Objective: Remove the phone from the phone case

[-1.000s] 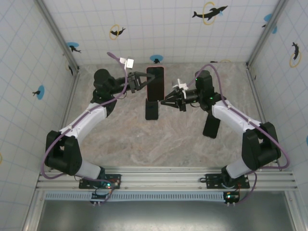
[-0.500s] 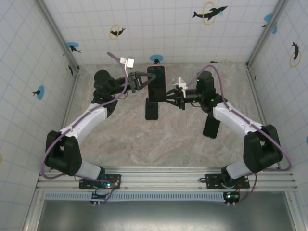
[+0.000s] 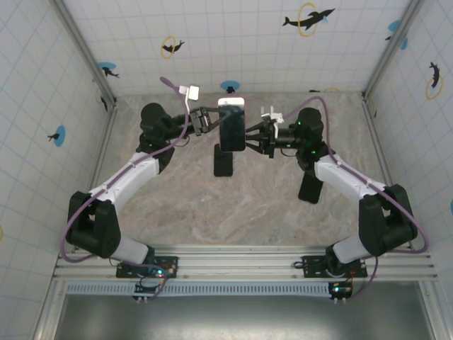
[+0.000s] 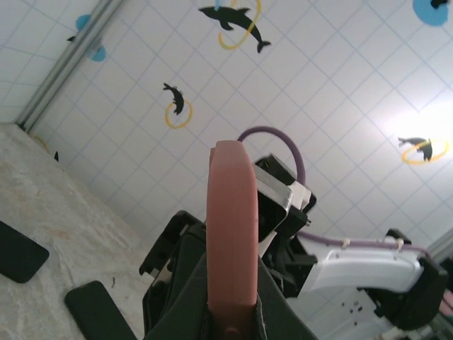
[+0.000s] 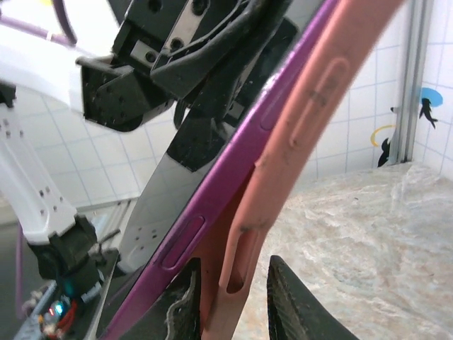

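A purple phone (image 5: 185, 228) sits in a salmon-pink phone case (image 5: 303, 134) and is held up in the air over the middle of the table. In the top view the phone (image 3: 232, 127) hangs between both grippers. My left gripper (image 3: 211, 122) is shut on the case's left edge (image 4: 231, 219), which stands upright between its dark fingers (image 4: 177, 297). My right gripper (image 5: 233, 265) straddles the case's other edge. There the phone's side has parted from the case lip. A gap shows between the case and the right finger (image 5: 287, 297), so the jaws are open.
Two flat black slabs lie on the marbled table (image 3: 177, 198), one under the held phone (image 3: 224, 161) and one beside the right arm (image 3: 310, 185). Tiled walls with dolphin stickers close in the back and both sides.
The right gripper has moved up and in against the phone's right edge, and its jaws have widened. The phone has tilted and shifted slightly right. The left gripper keeps its hold.
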### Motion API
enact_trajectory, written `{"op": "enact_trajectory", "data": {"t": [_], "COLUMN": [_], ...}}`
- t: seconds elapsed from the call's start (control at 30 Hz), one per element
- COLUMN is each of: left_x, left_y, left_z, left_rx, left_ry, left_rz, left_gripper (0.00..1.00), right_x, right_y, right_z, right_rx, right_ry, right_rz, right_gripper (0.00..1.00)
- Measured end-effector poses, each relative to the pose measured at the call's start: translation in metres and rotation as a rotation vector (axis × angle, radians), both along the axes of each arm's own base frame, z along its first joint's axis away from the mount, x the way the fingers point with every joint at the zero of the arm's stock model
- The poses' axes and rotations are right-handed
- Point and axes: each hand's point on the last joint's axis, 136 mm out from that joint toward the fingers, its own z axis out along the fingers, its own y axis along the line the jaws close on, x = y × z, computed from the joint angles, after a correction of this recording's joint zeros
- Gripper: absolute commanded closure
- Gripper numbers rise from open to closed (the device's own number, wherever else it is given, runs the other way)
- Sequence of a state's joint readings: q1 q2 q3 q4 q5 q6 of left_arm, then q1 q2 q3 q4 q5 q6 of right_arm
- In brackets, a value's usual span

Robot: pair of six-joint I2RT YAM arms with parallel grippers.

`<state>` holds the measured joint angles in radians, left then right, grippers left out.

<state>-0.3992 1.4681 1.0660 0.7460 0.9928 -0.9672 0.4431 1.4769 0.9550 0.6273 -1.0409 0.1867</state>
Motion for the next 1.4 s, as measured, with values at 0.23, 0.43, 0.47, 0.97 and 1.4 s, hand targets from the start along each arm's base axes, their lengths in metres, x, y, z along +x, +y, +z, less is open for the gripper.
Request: {"op": "enact_trajectory", "data": {"t": [0.23, 0.43, 0.47, 0.97, 1.4], "left_x": [0.024, 0.039, 0.041, 0.056, 0.06], "left_y": [0.005, 0.007, 0.007, 0.004, 0.001], "left_z": [-0.019, -0.046, -0.049, -0.074, -0.089], "left_rx": [-0.083, -0.126, -0.131, -0.207, -0.177], "left_ry": [0.224, 0.4, 0.421, 0.618, 0.677], "left_rz": [0.097, 0.132, 0.137, 0.123, 0.145], "left_gripper": [1.0, 1.0, 1.0, 1.0, 0.8], "right_x": [0.01, 0.012, 0.013, 0.02, 0.024], "right_y": [-0.006, -0.008, -0.008, -0.006, -0.011], "right_z": [-0.011, -0.027, -0.027, -0.028, -0.04], "right_rx": [0.102, 0.194, 0.213, 0.387, 0.419], "right_ry": [0.311, 0.595, 0.631, 0.925, 1.007], "right_rz": [-0.113, -0.201, -0.211, -0.298, -0.342], "right_gripper": [0.69, 0.75, 0.76, 0.87, 1.0]}}
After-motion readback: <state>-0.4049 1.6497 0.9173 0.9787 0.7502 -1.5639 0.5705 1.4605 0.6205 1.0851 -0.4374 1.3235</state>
